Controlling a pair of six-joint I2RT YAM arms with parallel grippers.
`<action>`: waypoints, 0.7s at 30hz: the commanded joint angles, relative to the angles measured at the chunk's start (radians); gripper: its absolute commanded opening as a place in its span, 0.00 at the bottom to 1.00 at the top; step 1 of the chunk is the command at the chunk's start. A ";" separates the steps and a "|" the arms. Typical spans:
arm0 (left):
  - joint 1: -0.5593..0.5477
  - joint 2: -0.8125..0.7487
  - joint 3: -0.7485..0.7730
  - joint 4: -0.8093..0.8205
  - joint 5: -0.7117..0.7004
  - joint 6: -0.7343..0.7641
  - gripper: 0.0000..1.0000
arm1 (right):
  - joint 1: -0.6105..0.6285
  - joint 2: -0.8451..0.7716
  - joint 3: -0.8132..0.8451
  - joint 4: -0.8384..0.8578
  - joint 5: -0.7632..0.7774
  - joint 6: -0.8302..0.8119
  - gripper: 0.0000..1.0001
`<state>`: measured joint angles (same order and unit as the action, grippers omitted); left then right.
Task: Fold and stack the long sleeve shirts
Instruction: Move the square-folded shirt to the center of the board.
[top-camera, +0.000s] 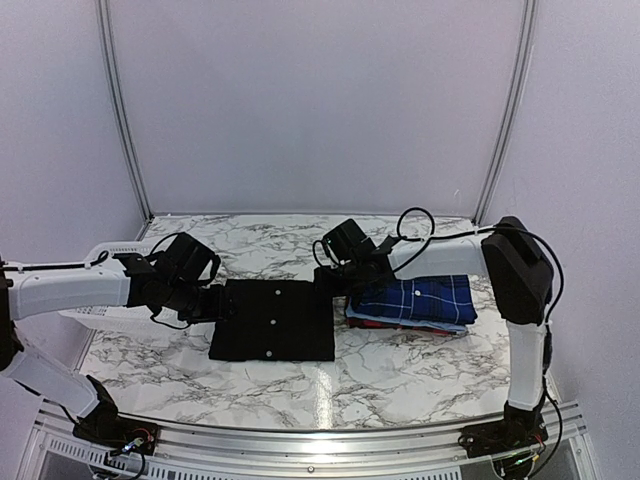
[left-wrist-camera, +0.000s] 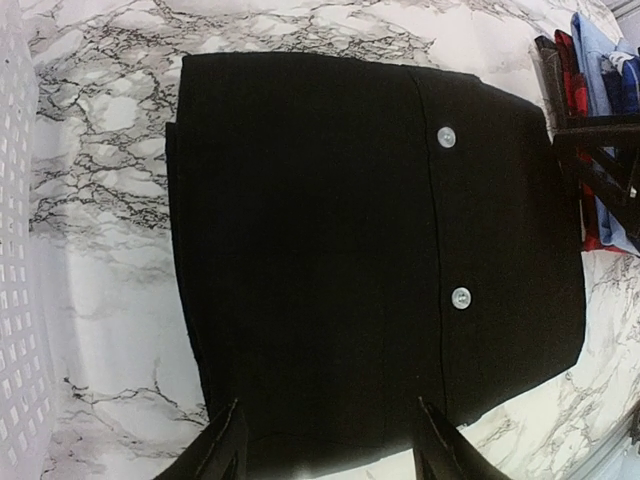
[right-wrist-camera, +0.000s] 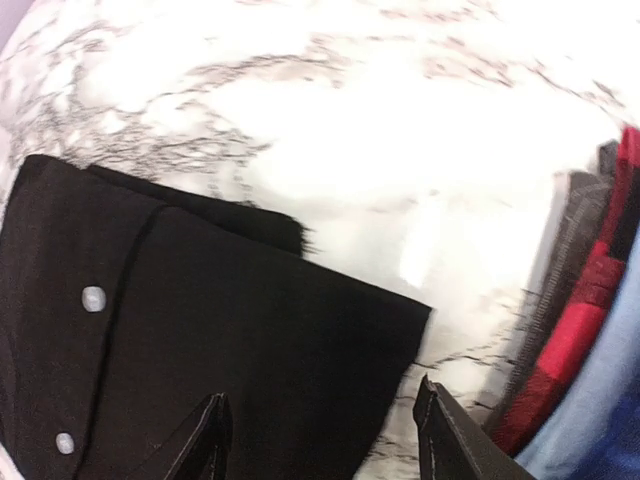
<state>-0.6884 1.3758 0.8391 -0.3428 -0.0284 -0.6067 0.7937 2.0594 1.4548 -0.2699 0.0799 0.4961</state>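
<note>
- Black shirt (top-camera: 272, 320): lying folded into a flat rectangle in the middle of the marble table (top-camera: 400, 385), button strip facing up, small white buttons (left-wrist-camera: 446, 137) showing along it.
- Left gripper (top-camera: 224, 304): hovering low at the left edge of that folded rectangle, fingers (left-wrist-camera: 225, 450) standing well apart above the cloth, pinching nothing.
- Right gripper (top-camera: 330, 282): hanging over the far right corner of the same garment, fingers (right-wrist-camera: 205, 440) likewise spreading wide, holding nothing.
- Stack of folded shirts (top-camera: 415, 305): sitting on the right side of the table, just right of the dark garment, a strip of bare marble showing between the two.
- Blue plaid shirt (top-camera: 420, 296): lying on top of that stack.
- Light blue shirt (right-wrist-camera: 600, 400): peeking out directly beneath the plaid one.
- Red shirt (right-wrist-camera: 580, 330): lying lower still, its edge showing at the stack's left side.
- White mesh basket (top-camera: 100, 255): standing at the far left, behind the left arm, apart from the folded clothes.
</note>
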 joint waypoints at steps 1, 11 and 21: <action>-0.005 -0.040 -0.024 -0.015 -0.033 -0.005 0.59 | -0.046 -0.022 -0.060 0.067 0.018 0.058 0.59; 0.002 0.062 -0.017 -0.054 -0.163 0.032 0.62 | -0.091 -0.105 -0.195 0.085 0.002 0.055 0.62; 0.012 0.174 0.050 -0.050 -0.200 0.055 0.64 | 0.036 -0.149 -0.202 0.067 -0.003 0.086 0.66</action>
<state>-0.6857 1.5303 0.8513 -0.3683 -0.1894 -0.5690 0.7849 1.9408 1.2633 -0.1860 0.0753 0.5529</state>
